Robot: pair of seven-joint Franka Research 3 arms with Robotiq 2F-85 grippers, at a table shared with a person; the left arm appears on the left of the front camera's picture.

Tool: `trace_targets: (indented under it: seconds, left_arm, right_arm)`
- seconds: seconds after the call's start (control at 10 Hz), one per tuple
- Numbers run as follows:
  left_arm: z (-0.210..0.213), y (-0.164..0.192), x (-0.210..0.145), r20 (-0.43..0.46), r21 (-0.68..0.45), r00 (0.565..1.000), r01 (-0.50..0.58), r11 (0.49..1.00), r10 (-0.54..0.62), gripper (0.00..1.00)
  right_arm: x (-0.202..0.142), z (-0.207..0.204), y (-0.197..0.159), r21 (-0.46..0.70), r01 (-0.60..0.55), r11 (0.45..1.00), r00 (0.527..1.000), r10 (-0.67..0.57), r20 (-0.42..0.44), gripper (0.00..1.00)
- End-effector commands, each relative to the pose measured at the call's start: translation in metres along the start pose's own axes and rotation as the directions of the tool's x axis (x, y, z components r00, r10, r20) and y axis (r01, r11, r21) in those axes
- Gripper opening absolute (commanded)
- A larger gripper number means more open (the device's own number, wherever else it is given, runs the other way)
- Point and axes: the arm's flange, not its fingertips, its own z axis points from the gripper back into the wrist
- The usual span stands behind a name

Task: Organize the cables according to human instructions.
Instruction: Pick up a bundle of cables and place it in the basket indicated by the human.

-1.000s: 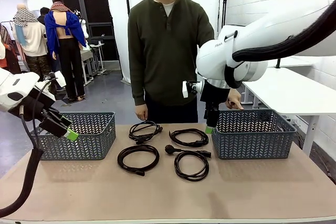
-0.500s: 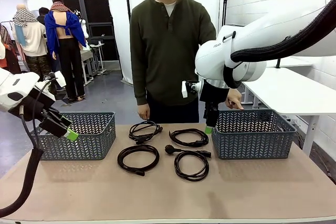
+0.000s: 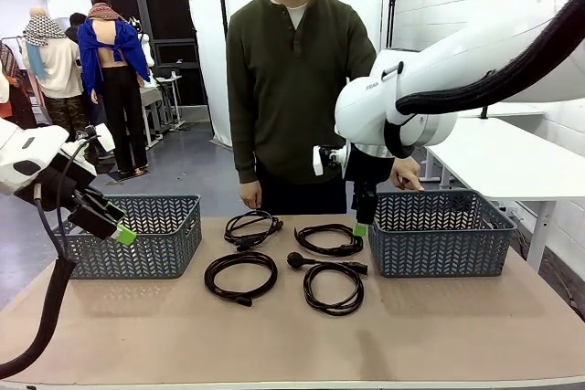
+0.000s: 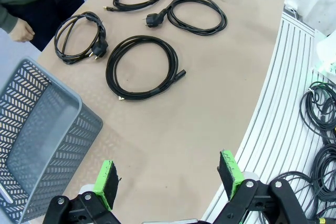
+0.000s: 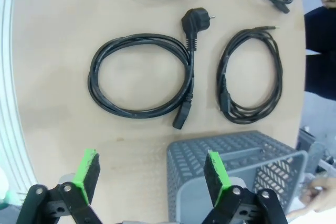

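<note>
All 4 cables (image 3: 294, 260) lay on the bench (image 3: 292, 344) between the left basket (image 3: 146, 246) and right basket (image 3: 439, 246); left fingers (image 4: 106, 182) and right fingers (image 5: 86, 174) hung released.

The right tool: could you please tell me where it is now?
In the front view, the right tool hangs open right of centre, just left of the right-hand basket, near the far right cable.

No readable text or labels.
</note>
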Motion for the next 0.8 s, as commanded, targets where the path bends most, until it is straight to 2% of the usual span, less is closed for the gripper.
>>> trace_targets:
  seconds: [0.0, 0.4, 0.7]
  left_arm:
    - [0.000, 0.002, -0.002, 0.011, -0.016, 1.000, 0.004, 1.000, -0.004, 1.00]
    - [0.000, 0.002, -0.002, 0.011, -0.016, 1.000, 0.004, 1.000, -0.004, 1.00]
    - [0.000, 0.002, -0.002, 0.011, -0.016, 1.000, 0.004, 1.000, -0.004, 1.00]
  right_arm:
    - [0.006, -0.018, -0.021, -0.011, -0.022, 1.000, 0.999, 0.022, -0.050, 1.00]
    - [0.024, -0.069, -0.041, 0.001, -0.008, 1.000, 0.998, 0.008, -0.067, 1.00]
    - [0.035, -0.093, -0.042, 0.017, -0.001, 1.000, 0.998, 0.002, -0.061, 1.00]
